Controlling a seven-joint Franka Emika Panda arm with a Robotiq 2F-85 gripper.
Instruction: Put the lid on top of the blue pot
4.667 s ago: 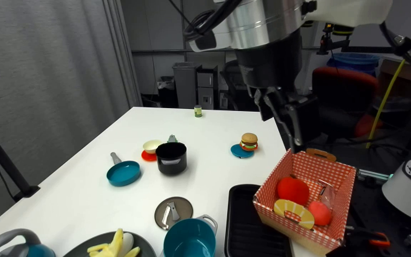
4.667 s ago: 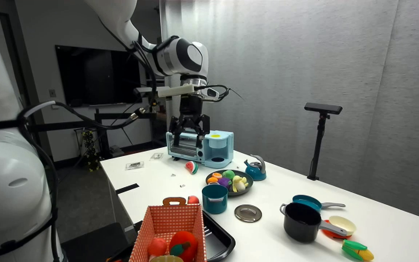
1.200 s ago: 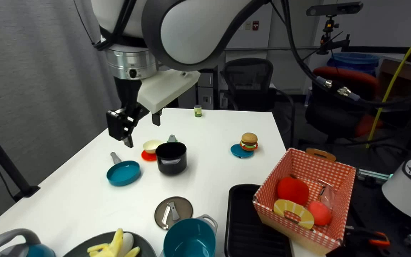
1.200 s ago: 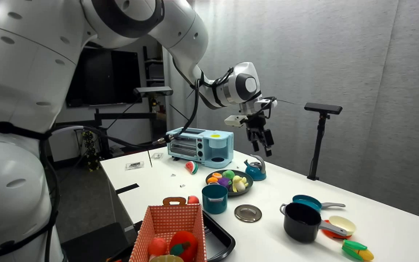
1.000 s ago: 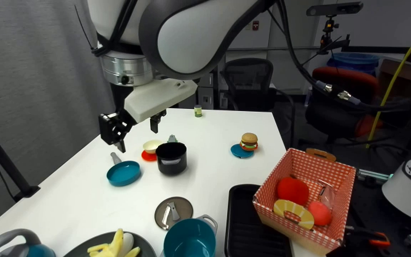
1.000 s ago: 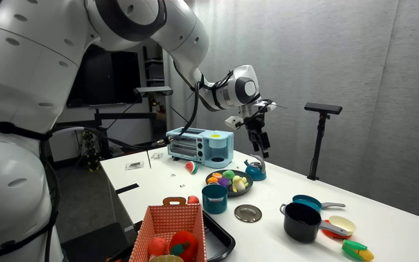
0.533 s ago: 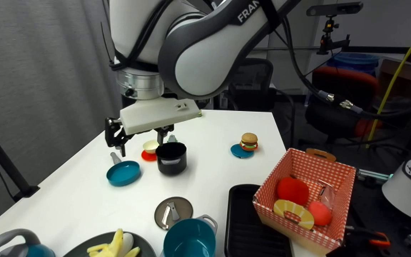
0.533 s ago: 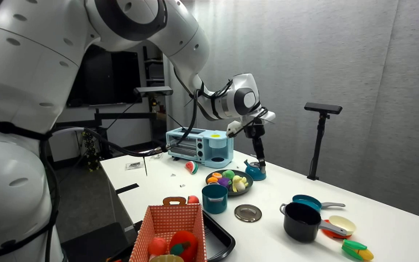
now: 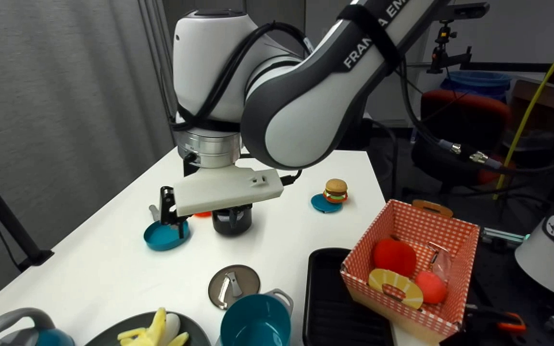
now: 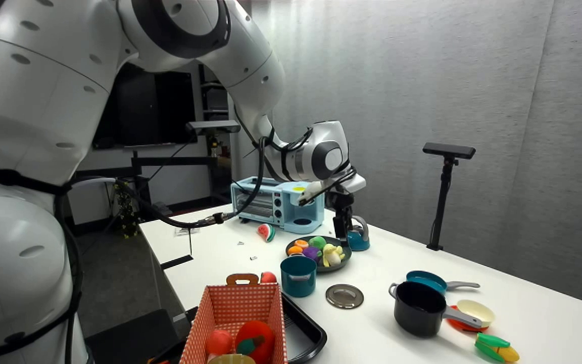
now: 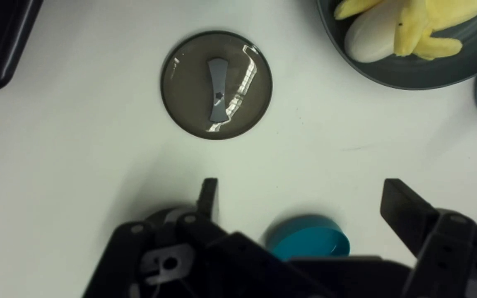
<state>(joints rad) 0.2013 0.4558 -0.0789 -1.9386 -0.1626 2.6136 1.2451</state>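
Note:
The lid (image 9: 248, 283) is a round greyish disc with a grey bar handle. It lies flat on the white table beside the blue pot (image 9: 256, 322), an open teal pot. In an exterior view, the lid (image 10: 344, 296) and blue pot (image 10: 298, 278) stand a little apart. In the wrist view the lid (image 11: 193, 93) lies beyond the fingertips, up and to the left. The pot is almost wholly out of that view. My gripper (image 11: 300, 186) is open and empty above the table. The gripper also shows in both exterior views (image 9: 207, 226) (image 10: 342, 237), touching neither object.
A dark plate (image 9: 199, 332) with toy food lies near the lid. A black tray (image 9: 327, 300) and a checked basket (image 9: 438, 226) stand on the pot's other side. A black pot (image 9: 231, 226) and teal pan (image 9: 161, 238) are farther off. A teal kettle (image 10: 357, 241) stands behind the plate.
My gripper has swung across from the basket side, turned, and come down toward the table, lately moving down and toward the lid. It stays open. The lid and pot have not moved.

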